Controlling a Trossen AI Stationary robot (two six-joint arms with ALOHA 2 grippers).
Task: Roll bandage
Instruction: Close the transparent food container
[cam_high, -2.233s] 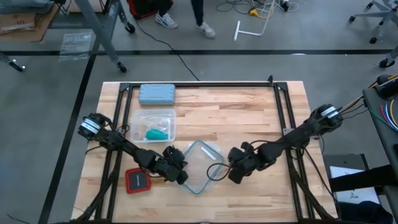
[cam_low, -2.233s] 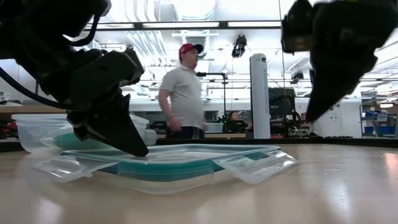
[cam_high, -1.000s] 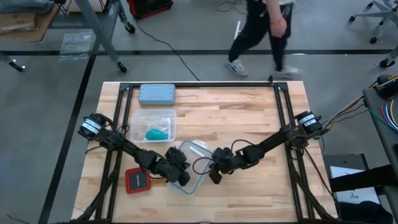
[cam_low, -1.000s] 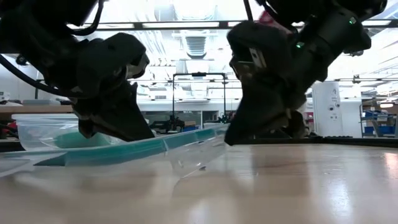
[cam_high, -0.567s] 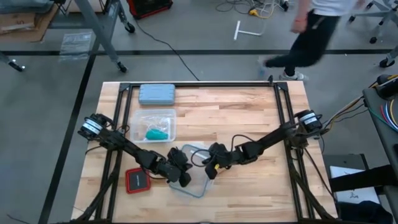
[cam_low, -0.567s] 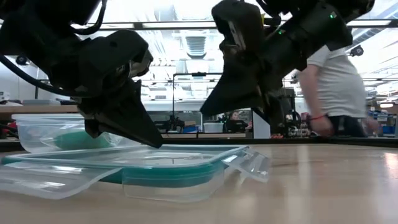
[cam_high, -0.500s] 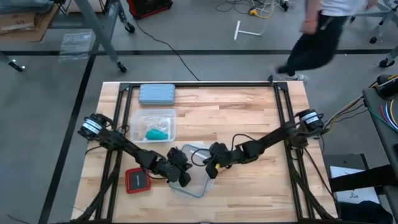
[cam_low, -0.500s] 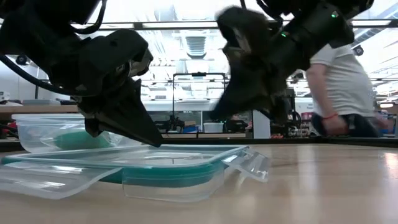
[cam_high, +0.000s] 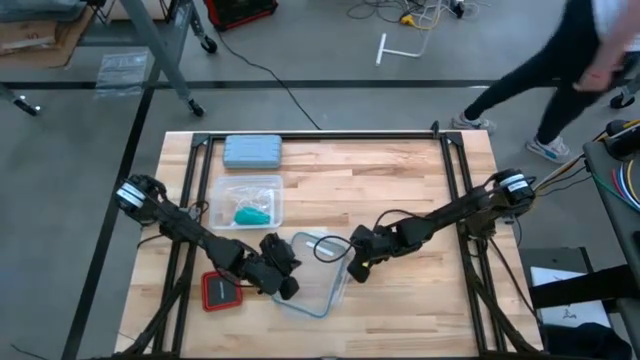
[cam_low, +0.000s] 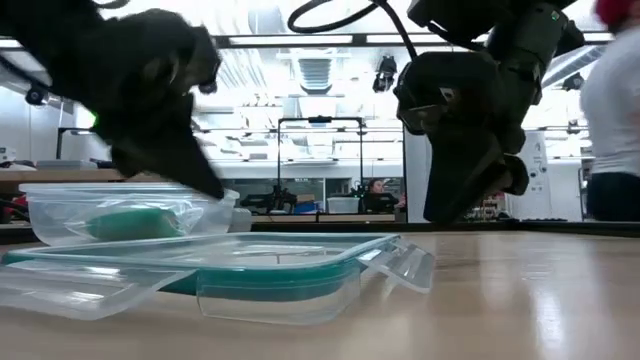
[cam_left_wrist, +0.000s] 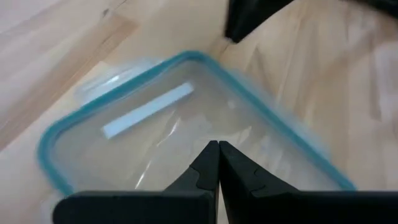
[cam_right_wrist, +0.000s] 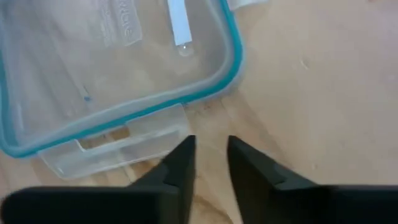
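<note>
Overhead and wrist views. The teal-green rolled cloth bandage (cam_high: 251, 214) lies inside a clear plastic tub (cam_high: 224, 192), beside a grey-blue hard case (cam_high: 252, 151) on the wooden table (cam_high: 400, 180). The left gripper (cam_high: 285, 286), fingers pressed together and empty, sits at a clear teal-rimmed lid (cam_high: 322, 290) (flat on the table). The right gripper (cam_high: 354, 272), fingers narrowly parted, hovers at the lid's opposite edge.

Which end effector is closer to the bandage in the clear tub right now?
Left. The left end effector sits just in front of the tub holding the bandage, beside the red pad. The right end effector is farther off, beyond the teal-rimmed lid.
</note>
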